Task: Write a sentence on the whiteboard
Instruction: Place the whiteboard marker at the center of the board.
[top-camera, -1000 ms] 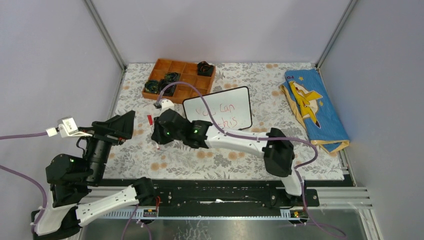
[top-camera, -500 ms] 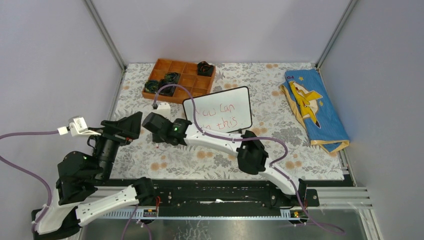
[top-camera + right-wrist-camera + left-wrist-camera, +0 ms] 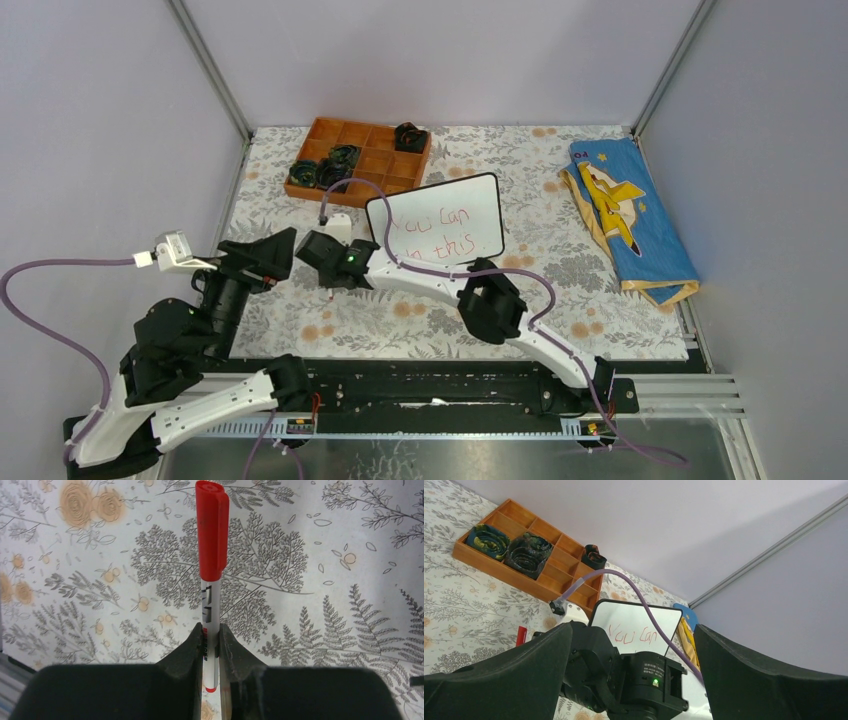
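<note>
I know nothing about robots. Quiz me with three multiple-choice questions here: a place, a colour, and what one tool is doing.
1. Where is the blue cloth? A right of the whiteboard; B in the orange tray; C on the whiteboard.
2. What colour is the sentence? A blue; B red; C green.
3. The right tool is: A open and empty; B shut on the marker; C shut on the cloth.
Answers: 1 A, it lies far right of the board; 2 B, red strokes; 3 B, it pinches the marker.
</note>
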`<action>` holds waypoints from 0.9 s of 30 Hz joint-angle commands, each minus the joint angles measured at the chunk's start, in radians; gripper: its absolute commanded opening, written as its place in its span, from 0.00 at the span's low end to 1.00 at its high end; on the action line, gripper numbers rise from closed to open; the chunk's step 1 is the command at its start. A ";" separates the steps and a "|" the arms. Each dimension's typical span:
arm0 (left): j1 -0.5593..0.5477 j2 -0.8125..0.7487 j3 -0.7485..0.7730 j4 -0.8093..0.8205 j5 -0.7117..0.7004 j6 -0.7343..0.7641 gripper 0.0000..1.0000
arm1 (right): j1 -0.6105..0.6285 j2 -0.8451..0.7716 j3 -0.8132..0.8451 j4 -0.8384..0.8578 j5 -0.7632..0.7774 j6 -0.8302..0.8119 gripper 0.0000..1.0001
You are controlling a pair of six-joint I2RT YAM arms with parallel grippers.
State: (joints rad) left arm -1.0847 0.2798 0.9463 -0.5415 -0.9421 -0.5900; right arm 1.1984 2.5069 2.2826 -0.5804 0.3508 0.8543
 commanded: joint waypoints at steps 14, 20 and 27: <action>0.002 -0.019 -0.021 -0.036 -0.015 -0.038 0.99 | -0.049 0.056 -0.023 0.046 0.001 0.005 0.00; 0.001 -0.019 -0.024 -0.037 -0.013 -0.040 0.99 | -0.055 0.067 -0.028 0.048 -0.011 0.004 0.00; 0.002 -0.021 -0.029 -0.042 -0.010 -0.047 0.99 | -0.062 0.081 -0.034 0.042 -0.030 0.006 0.04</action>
State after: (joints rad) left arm -1.0847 0.2741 0.9272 -0.5842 -0.9421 -0.6186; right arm 1.1496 2.5668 2.2551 -0.5362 0.3275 0.8543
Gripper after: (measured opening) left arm 0.986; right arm 0.170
